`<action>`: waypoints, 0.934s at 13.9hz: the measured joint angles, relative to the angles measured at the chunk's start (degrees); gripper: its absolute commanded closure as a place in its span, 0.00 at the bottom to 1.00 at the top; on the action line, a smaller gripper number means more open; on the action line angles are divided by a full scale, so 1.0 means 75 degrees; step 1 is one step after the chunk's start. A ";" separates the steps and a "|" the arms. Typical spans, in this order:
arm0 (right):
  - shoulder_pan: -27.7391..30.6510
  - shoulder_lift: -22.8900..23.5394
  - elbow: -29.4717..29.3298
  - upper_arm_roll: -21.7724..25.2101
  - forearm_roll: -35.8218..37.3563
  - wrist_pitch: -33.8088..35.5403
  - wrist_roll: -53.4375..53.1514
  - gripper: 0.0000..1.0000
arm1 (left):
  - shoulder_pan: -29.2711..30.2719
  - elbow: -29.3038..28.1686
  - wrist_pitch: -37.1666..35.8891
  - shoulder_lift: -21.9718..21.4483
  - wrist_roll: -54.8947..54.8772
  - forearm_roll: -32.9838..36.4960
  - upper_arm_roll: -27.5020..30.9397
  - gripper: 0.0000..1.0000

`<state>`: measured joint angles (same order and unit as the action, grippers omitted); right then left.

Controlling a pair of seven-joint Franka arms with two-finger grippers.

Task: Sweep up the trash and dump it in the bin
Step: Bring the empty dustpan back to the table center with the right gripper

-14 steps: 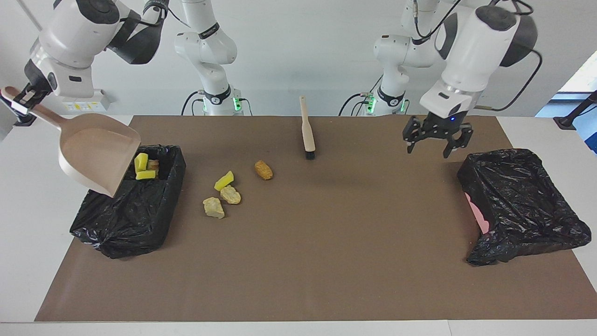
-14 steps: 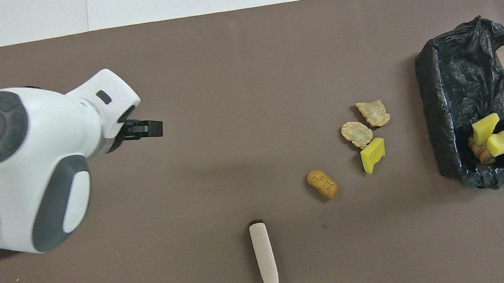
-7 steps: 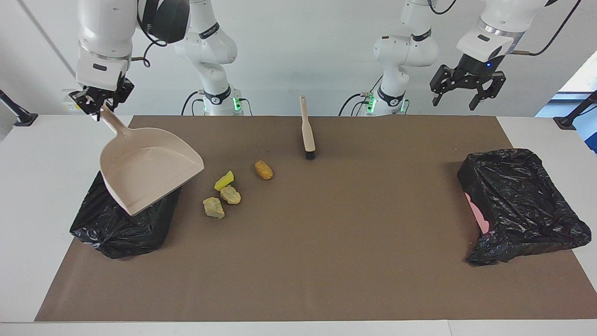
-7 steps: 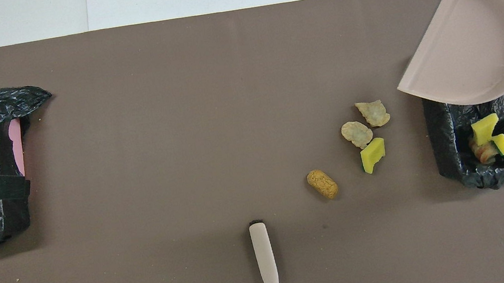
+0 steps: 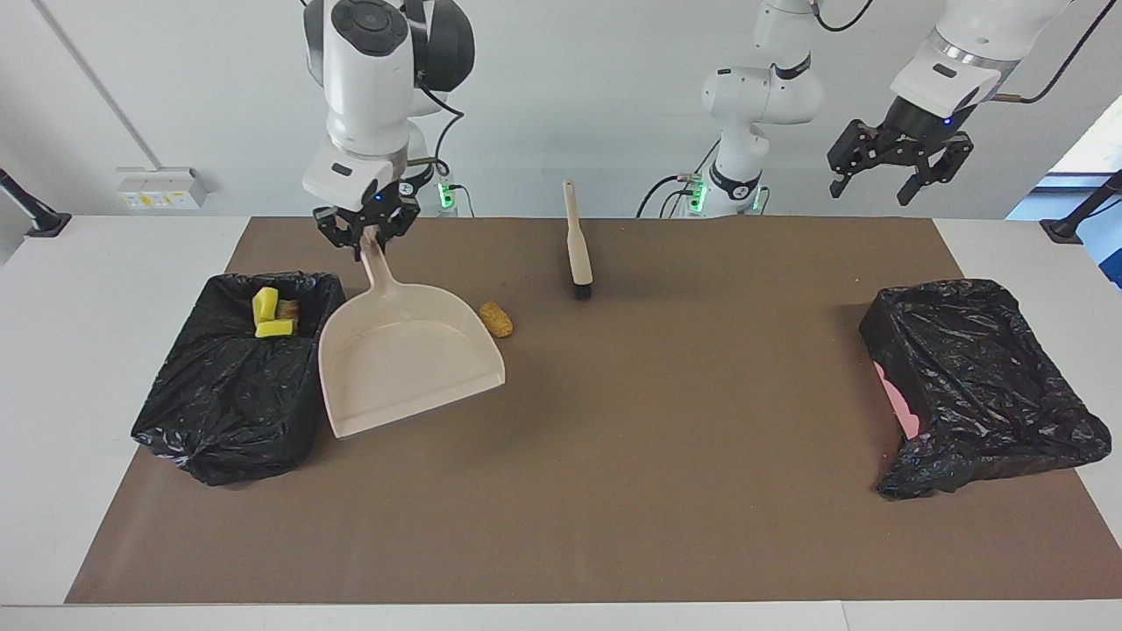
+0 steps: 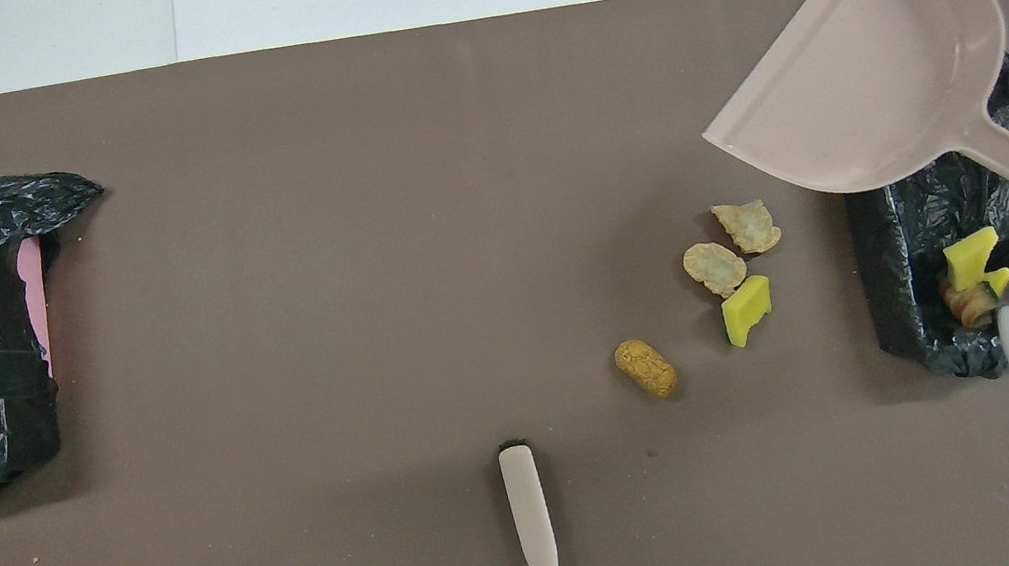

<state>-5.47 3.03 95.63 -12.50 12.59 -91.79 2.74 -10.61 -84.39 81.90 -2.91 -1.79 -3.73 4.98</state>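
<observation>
Overhead, the dustpan (image 6: 873, 83) sits up over the black-bagged bin (image 6: 916, 258), and four trash pieces (image 6: 736, 287) lie loose beside that bin. Inside it, maybe three more pieces (image 6: 969, 258), partly hidden.

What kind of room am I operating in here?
Probably a robotics lab: a white table under a brown mat, staged foam and bread-like trash, and two bag-lined bins, with bare walls.
</observation>
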 measured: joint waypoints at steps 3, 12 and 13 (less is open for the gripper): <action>-0.0600 0.0765 0.0000 0.0000 -0.0397 -0.0789 -0.1851 1.00 | 0.0017 0.0115 -0.0072 0.0078 -0.0022 -0.0012 -0.0006 0.00; -0.2134 0.2566 -0.0568 0.0002 -0.1385 -0.2243 -0.5372 1.00 | 0.0020 0.0175 -0.0161 -0.0008 -0.0043 -0.0014 -0.0070 0.00; -0.2371 0.2878 -0.0903 0.0001 -0.1494 -0.2279 -0.5737 1.00 | 0.0021 0.0175 -0.0163 -0.0008 -0.0043 -0.0014 -0.0070 0.00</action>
<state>-23.25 24.62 88.86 -12.49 1.39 -108.88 -40.28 -10.45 -83.08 80.68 -2.98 -2.11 -3.84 4.46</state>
